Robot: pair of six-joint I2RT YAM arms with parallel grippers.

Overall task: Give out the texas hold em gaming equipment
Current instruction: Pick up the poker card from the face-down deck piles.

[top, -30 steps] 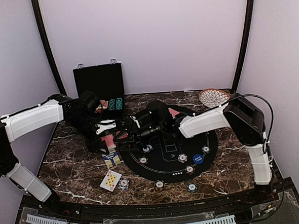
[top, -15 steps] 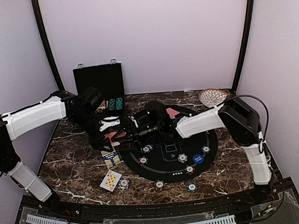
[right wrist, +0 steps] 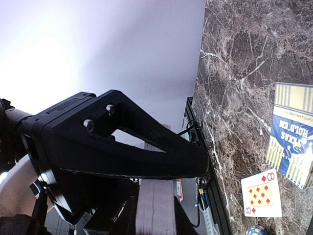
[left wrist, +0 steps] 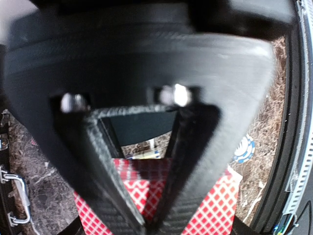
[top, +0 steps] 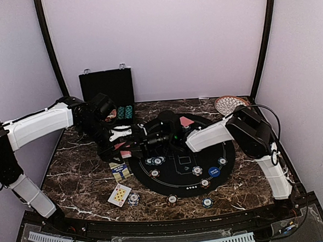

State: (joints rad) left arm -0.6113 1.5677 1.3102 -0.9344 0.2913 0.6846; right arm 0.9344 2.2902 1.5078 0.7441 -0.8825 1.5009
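Cards (left wrist: 210,205) in left end effector (left wrist: 149,224)

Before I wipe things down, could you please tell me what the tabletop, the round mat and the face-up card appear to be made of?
Tabletop: brown marble or marble-look laminate, glossy, white veining.
Round mat: likely felt or rubber, matte black, printed white lines.
Face-up card: coated paper or plastic, smooth white, red diamonds.

White-shelled left arm (top: 38,126) and right arm (top: 210,133), black joints, thin black cable (top: 262,107) looped behind, ribbed black triangular fingers (left wrist: 112,181), screws (left wrist: 178,94) gleamed silver
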